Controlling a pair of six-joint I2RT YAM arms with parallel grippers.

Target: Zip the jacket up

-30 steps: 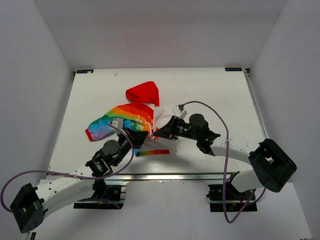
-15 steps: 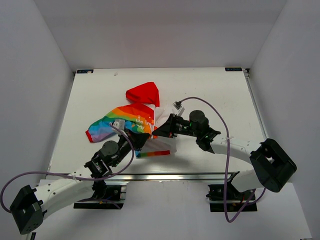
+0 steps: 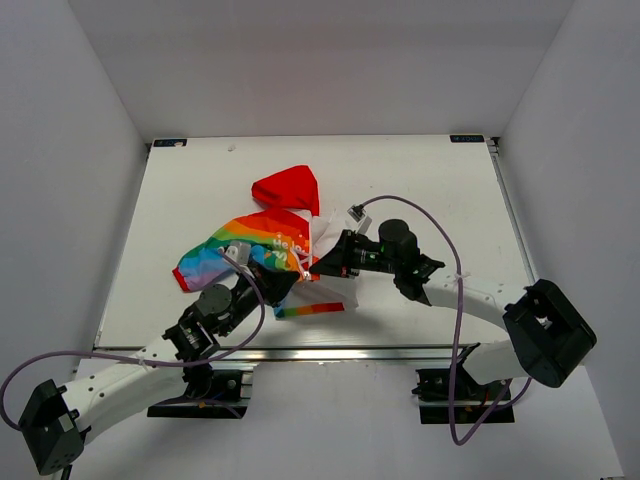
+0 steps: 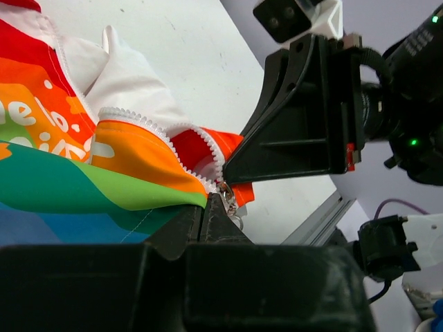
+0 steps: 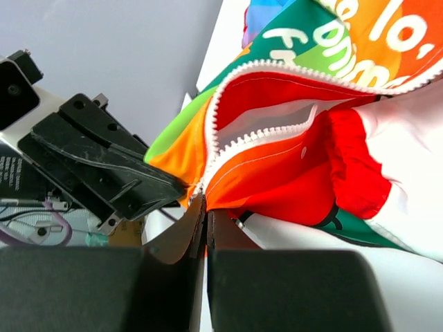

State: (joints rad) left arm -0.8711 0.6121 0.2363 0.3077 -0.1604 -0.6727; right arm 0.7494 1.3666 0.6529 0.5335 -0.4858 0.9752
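Nearest the bases, the left gripper (image 4: pixel 210 204) was reaching in from the left with its jaws pressed together on the lower end of the jacket (image 3: pixel 262 240), right where the two rows of zipper teeth (image 4: pixel 138 119) converged. A small metal piece, probably the slider (image 4: pixel 229 200), sat just beside its tips. The right gripper (image 5: pixel 205 207) came in from the opposite side, tips almost meeting the left's, likewise pinched narrow on the orange hem at the zipper's foot. Judgement: the two pinches were opposed so that one anchors the bottom while the other draws the slider up. Above them the teeth lay apart, so the front was unzipped. The jacket lay mid-table (image 3: pixel 420 170), with its rainbow sleeve (image 3: pixel 200 265) to the left and its red hood (image 3: pixel 288 187) farthest away.
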